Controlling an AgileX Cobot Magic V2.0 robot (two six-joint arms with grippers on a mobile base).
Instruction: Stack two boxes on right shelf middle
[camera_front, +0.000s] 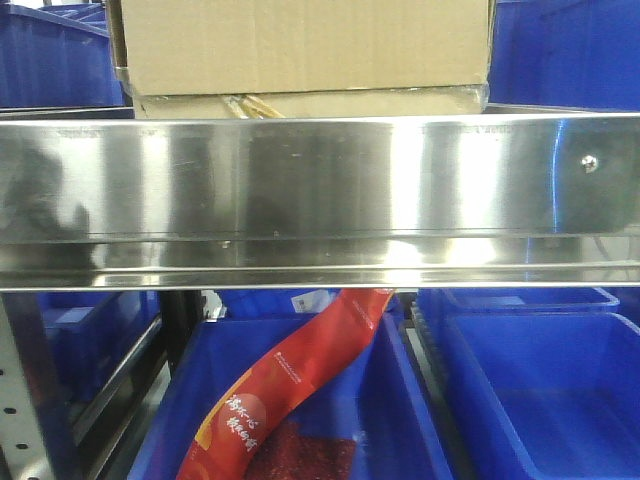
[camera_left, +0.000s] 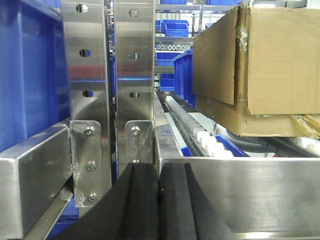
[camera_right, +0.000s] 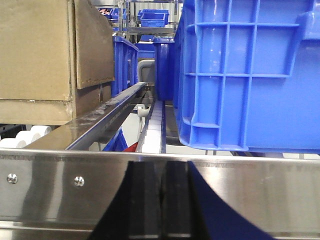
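Nearest the lens in each wrist view, the left gripper (camera_left: 159, 200) and right gripper (camera_right: 161, 200) show black pads pressed together on nothing, both low before the shelf (camera_front: 320, 190) rail, apparently clear of the load. Beyond the rail, one open box (camera_front: 310, 103), its flaps folded down over its sides, rests on white rollers (camera_left: 200, 132). A blue bin (camera_right: 250, 75) flanks the box. Stacking appears incomplete.
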